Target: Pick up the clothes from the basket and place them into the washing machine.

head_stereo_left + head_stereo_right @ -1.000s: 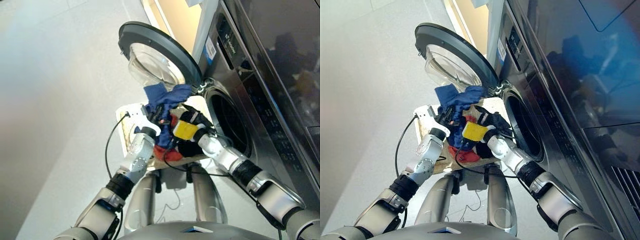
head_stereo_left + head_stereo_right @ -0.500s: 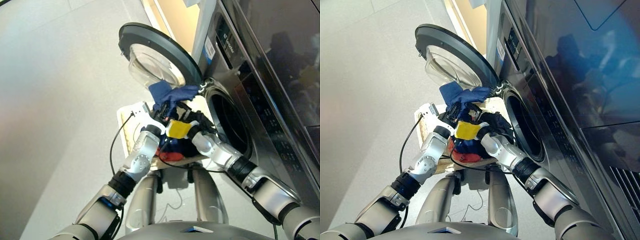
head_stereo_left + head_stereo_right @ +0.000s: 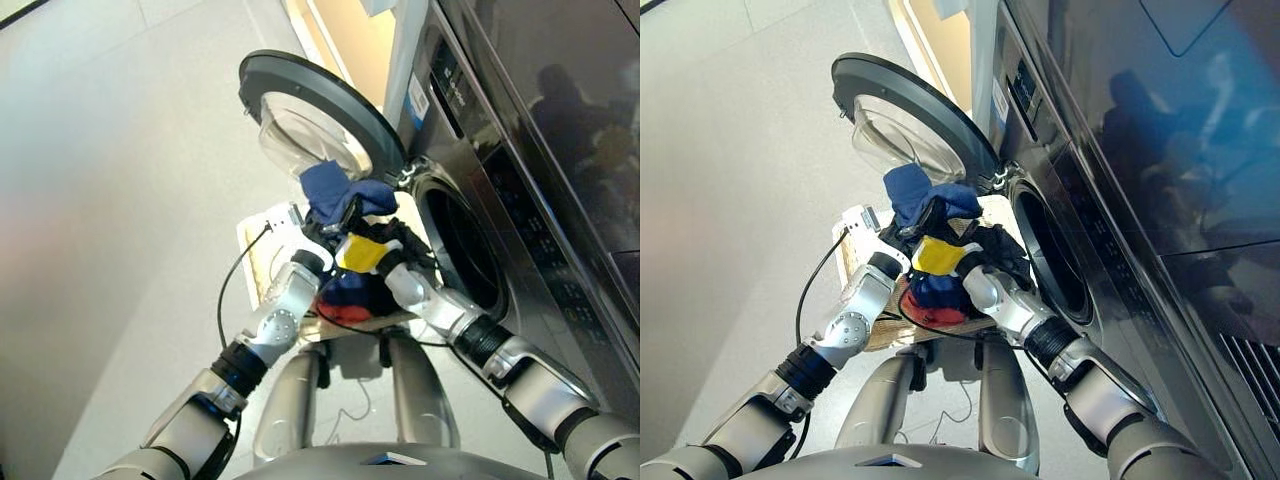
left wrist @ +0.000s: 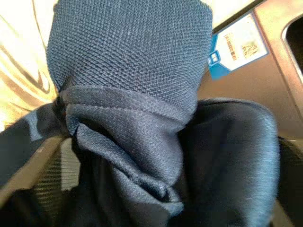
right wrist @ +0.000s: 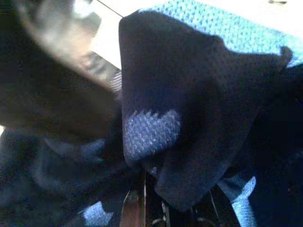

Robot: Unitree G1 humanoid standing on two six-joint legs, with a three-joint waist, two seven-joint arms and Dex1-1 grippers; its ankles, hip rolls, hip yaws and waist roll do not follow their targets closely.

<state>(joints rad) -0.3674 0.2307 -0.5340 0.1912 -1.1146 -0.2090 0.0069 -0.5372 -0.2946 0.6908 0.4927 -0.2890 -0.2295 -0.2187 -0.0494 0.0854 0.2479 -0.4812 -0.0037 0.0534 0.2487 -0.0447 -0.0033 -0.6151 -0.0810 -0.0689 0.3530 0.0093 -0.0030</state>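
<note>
Blue barcode label (image 4: 235,45) on washing machine (image 3: 480,200) unreadable; navy garment (image 3: 338,192) bunched, rising upright, left pincer (image 3: 322,226) wide open around it; right pincer (image 3: 385,245) state indiscernible.

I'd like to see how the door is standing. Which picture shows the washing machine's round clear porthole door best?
The left eye view: the black-rimmed clear porthole door stands wide open, its whole round shape visible beside the drum mouth. The right eye view shows it likewise. Both wrist views are filled by navy blue cloth.

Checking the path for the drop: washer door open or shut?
Open. The porthole door is swung wide off the washing machine, leaving the dark drum mouth exposed beside the raised navy garment.
</note>
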